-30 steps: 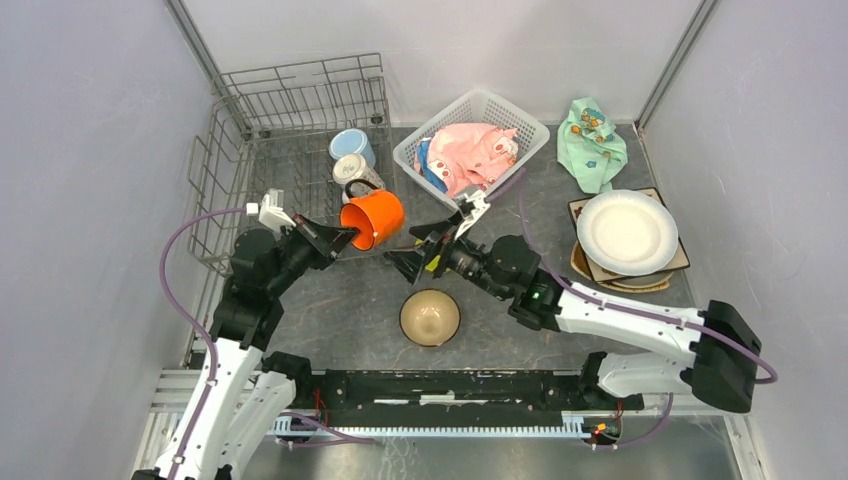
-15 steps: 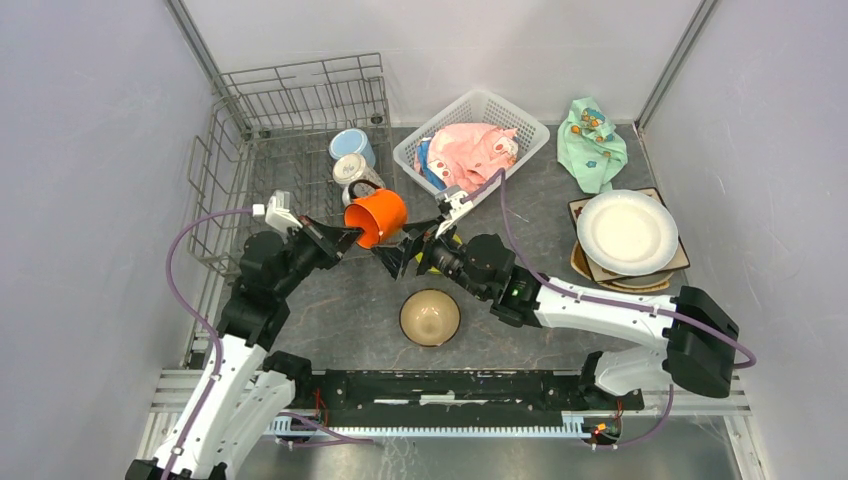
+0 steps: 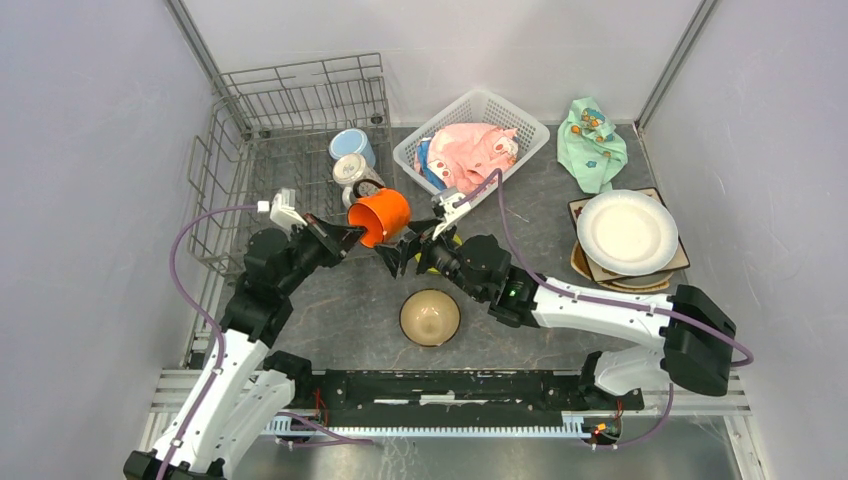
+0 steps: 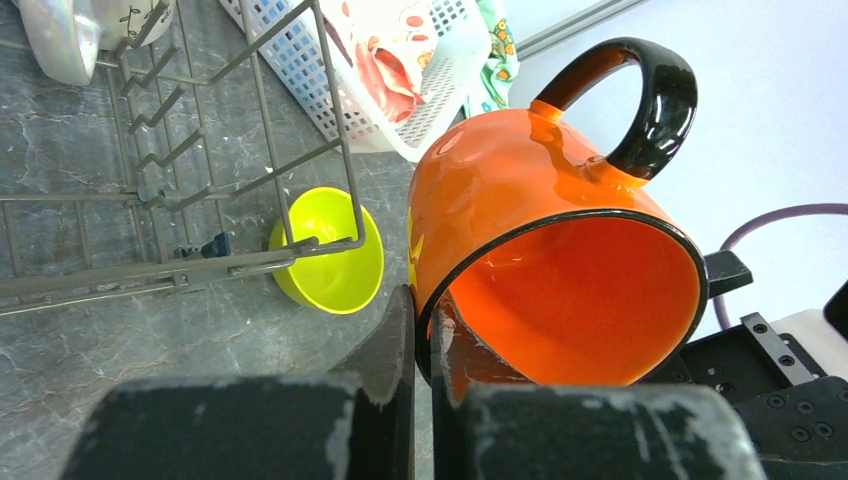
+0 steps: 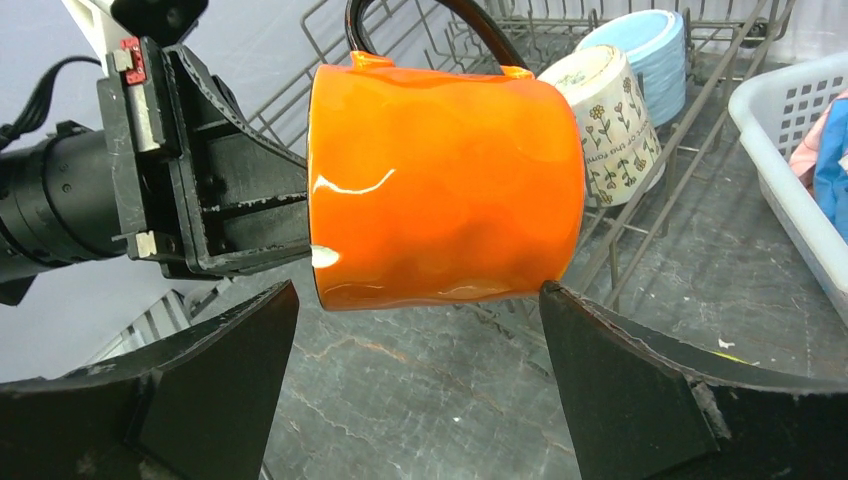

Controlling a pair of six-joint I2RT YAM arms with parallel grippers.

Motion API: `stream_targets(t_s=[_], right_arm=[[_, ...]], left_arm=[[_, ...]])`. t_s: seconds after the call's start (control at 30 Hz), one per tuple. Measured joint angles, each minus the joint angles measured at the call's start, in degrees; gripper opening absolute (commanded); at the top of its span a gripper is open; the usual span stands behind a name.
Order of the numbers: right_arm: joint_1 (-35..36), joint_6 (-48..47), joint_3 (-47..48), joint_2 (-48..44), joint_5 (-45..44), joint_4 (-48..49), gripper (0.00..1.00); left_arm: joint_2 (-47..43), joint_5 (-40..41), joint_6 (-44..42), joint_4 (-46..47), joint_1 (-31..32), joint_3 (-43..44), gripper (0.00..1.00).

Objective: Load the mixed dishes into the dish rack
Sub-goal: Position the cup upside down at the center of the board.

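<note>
My left gripper (image 3: 345, 236) is shut on the rim of the orange mug (image 3: 379, 216), holding it on its side in the air just off the dish rack's (image 3: 232, 150) near right corner. In the left wrist view the fingers (image 4: 400, 330) pinch the mug's wall (image 4: 520, 210). My right gripper (image 3: 402, 248) is open, its jaws spread wide just below the mug (image 5: 445, 180) without touching it. A light-blue mug (image 3: 352, 146) and a white patterned mug (image 3: 352, 170) lie in the rack. A tan bowl (image 3: 430, 317) sits on the table. A lime-green bowl (image 4: 325, 262) lies by the rack.
A white lattice basket (image 3: 528, 128) with a pink cloth stands at the back. A mint-green cloth (image 3: 592, 142) lies at the back right. A white plate (image 3: 627, 232) tops a stack of plates on the right.
My right gripper has moved left, up to and under the orange mug. My left gripper has shifted the mug slightly up and right.
</note>
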State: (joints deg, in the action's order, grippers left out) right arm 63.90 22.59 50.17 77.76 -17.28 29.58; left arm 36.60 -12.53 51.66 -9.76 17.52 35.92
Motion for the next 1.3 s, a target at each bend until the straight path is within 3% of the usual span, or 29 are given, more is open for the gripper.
stream_targets(t_s=[0.2, 0.47, 0.87, 1.1, 1.3], right_arm=[[-0.46, -2.1, -0.02, -3.15, 2.08, -6.54, 0.98], [-7.45, -4.83, -0.15, -16.96, 12.2, -11.63, 0.97], [-15.19, -7.5, 0.5, -23.28, 25.22, -17.73, 0.98], [-18.95, -7.72, -0.48, -25.44, 30.38, -18.6, 0.87], [-19.23, -6.62, -5.16, -29.44, 31.95, -17.2, 0.69]], left_arm=[[0.9, -1.4, -4.11, 0.07, 0.76, 0.26, 0.02], [2.95, -7.21, -11.63, 2.05, 1.57, 0.94, 0.02], [9.81, -17.33, -20.9, 14.25, 3.91, 1.38, 0.02], [13.55, -19.5, -27.89, 11.72, 4.74, 7.82, 0.02], [15.26, -21.49, -30.08, 12.2, 6.43, 9.2, 0.02]])
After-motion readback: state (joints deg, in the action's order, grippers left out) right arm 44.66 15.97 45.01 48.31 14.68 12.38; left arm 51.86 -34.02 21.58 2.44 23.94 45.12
